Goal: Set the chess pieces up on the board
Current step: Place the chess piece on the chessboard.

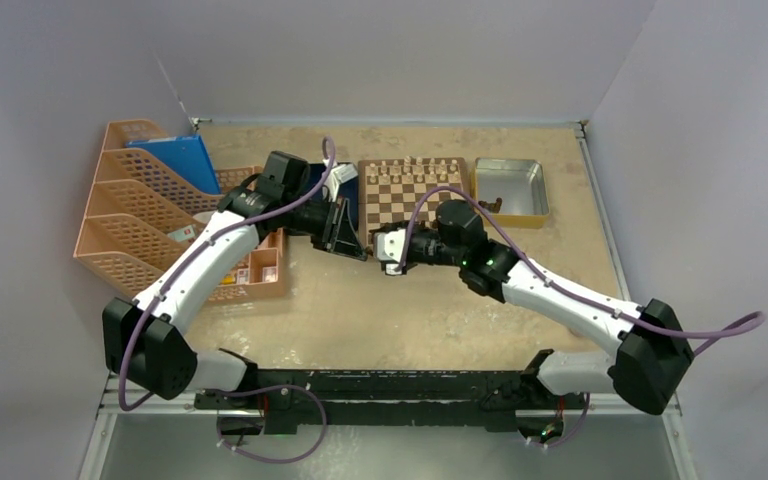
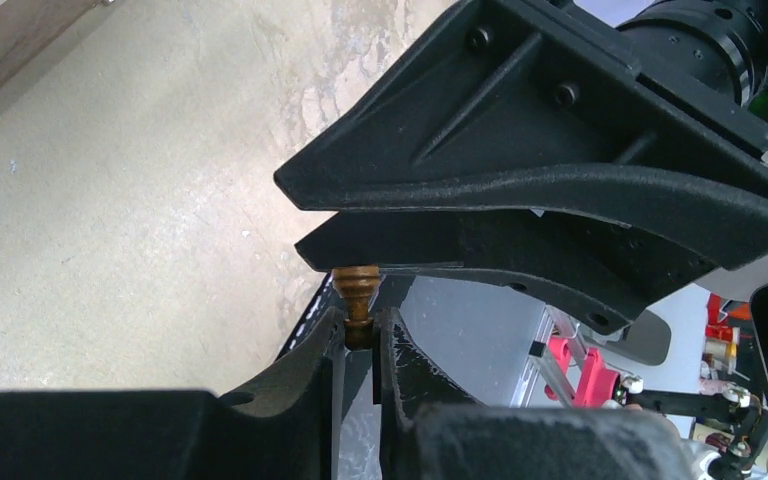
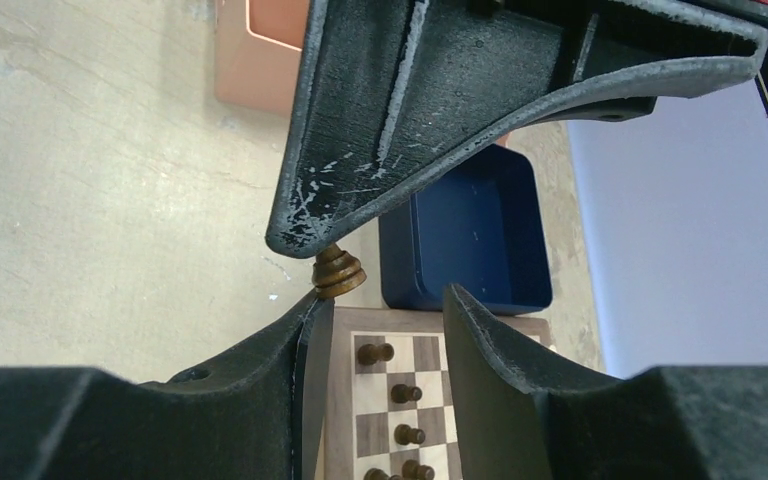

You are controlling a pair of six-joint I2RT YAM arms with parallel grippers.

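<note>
My left gripper point(image 2: 362, 318) is shut on the top of a small dark brown chess piece point(image 2: 358, 296), whose base points away from it. In the top view the left gripper point(image 1: 348, 238) meets my right gripper point(image 1: 385, 250) just off the near left corner of the board point(image 1: 410, 198). My right gripper point(image 3: 382, 296) is open, with the held piece point(image 3: 338, 270) against the tip of its left finger point(image 3: 300, 350). Several dark pieces point(image 3: 407, 393) stand on the board point(image 3: 372, 392) below it. Light pieces point(image 1: 415, 166) line the board's far rows.
A silver metal tray point(image 1: 510, 172) right of the board holds a few dark pieces point(image 1: 491, 206). A dark blue tray point(image 3: 470, 235) sits left of the board, under the left arm. Orange file racks point(image 1: 145, 215) and a blue folder point(image 1: 175, 160) stand at the far left.
</note>
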